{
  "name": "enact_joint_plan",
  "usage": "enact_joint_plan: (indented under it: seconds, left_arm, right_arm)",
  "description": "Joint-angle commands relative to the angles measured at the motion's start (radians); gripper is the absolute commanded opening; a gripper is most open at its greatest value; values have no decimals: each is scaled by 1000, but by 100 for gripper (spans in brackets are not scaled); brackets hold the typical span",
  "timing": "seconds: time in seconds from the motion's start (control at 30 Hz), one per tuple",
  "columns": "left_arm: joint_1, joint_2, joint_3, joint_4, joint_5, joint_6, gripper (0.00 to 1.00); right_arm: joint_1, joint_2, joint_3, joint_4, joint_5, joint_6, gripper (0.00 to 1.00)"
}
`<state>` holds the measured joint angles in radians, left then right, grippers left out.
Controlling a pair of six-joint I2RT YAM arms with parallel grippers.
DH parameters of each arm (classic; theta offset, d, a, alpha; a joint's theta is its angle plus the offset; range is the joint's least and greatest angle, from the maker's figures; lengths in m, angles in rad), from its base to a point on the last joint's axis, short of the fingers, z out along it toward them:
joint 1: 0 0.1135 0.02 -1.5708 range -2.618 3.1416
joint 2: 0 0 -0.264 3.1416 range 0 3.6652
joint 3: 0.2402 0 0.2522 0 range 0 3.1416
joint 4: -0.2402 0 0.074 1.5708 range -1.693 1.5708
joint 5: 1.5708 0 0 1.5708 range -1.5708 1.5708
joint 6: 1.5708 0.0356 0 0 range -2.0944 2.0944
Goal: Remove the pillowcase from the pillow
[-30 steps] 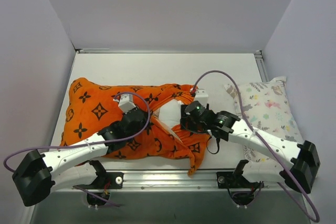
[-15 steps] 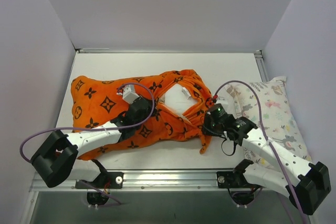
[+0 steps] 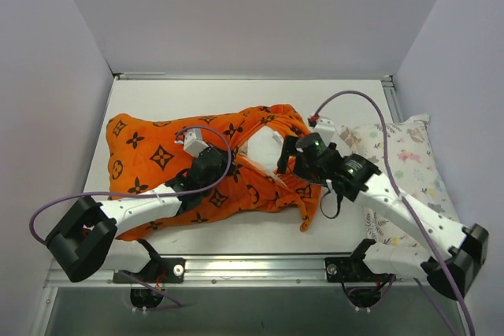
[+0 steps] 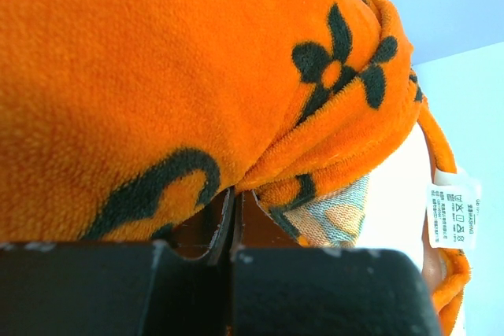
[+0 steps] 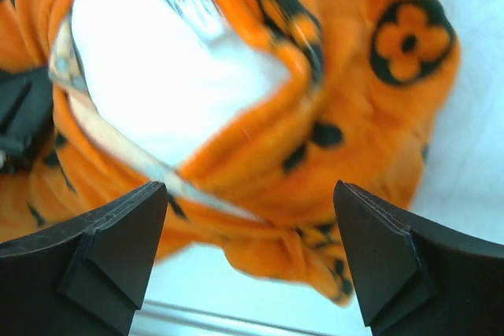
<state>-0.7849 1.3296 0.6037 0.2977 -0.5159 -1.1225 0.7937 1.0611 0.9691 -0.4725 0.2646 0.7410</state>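
Note:
The orange pillowcase lies across the middle of the table, its open end bunched on the right. The white pillow shows through that opening. My left gripper rests on the pillowcase near the opening and is shut on a fold of the orange fabric; its jaws pinch the edge beside the pale lining. My right gripper hovers over the opening, open and empty. In the right wrist view its fingertips stand wide apart over the pillow and the pillowcase.
A pastel floral-print pillow lies along the right edge of the table, under the right arm. A white care label hangs at the opening. Grey walls close in the table on three sides; a metal rail runs along the near edge.
The pillowcase first shifted up and right with the left gripper. The right gripper swung out to the right, then came back left over the opening and is now open.

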Motion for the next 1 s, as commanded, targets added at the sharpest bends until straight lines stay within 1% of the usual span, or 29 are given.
enact_joint_plan:
  seconds: [0.0,0.07,0.1,0.13,0.2,0.23,0.27,0.33,0.37,0.43,0.47,0.57,0.6,0.63,0.77,0.8,0.87,0.9,0.93,0.97]
  left_arm:
    - [-7,48,-56,-192,36,23,0]
    - [-5,43,-55,-201,31,15,0]
    - [-7,42,-55,-212,27,4,0]
    - [-7,43,-55,-215,24,3,0]
    - [-7,43,-62,-224,16,-16,0]
    - [-7,45,-68,-223,14,-20,0]
    - [-5,46,-73,-223,11,-26,0]
    - [-5,51,-91,-213,10,-46,0]
    - [-4,51,-94,-212,10,-51,0]
    - [-2,56,-101,-209,7,-59,0]
    - [-1,57,-101,-212,5,-62,0]
    - [7,56,-102,-219,5,-62,0]
    - [13,48,-104,-226,5,-59,0]
    - [16,42,-110,-227,5,-54,0]
    - [36,-1,-110,-271,11,-1,0]
    - [44,-15,-111,-278,17,12,0]
    - [67,-30,-107,-296,30,53,0]
    - [72,-33,-99,-292,55,82,0]
    - [75,-32,-88,-295,69,110,0]
    - [72,-26,-47,-339,71,156,0]
  right_arm:
    - [-4,170,74,17,65,21,90]
    - [-19,227,73,17,17,20,79]
    - [-28,226,54,18,9,29,74]
    - [-42,217,2,17,8,34,59]
    - [-71,157,-58,20,-1,44,35]
    - [-118,133,-111,21,-19,43,13]
    - [-145,87,-140,21,-36,40,7]
    - [-194,37,-191,20,-77,34,0]
    - [-239,-4,-243,20,-91,32,0]
    - [-293,-36,-295,26,-146,37,0]
    - [-347,-56,-338,32,-169,37,0]
    - [-418,-67,-412,96,-257,47,0]
    - [-456,-56,-462,148,-272,57,0]
    - [-476,-44,-486,181,-312,64,0]
    - [-544,98,-569,328,-327,119,0]
    - [-560,117,-598,400,-338,124,0]
    - [-560,178,-606,446,-343,133,0]
    - [-560,201,-610,521,-364,133,0]
    - [-560,242,-630,581,-402,124,3]
    - [-560,258,-642,682,-460,121,7]
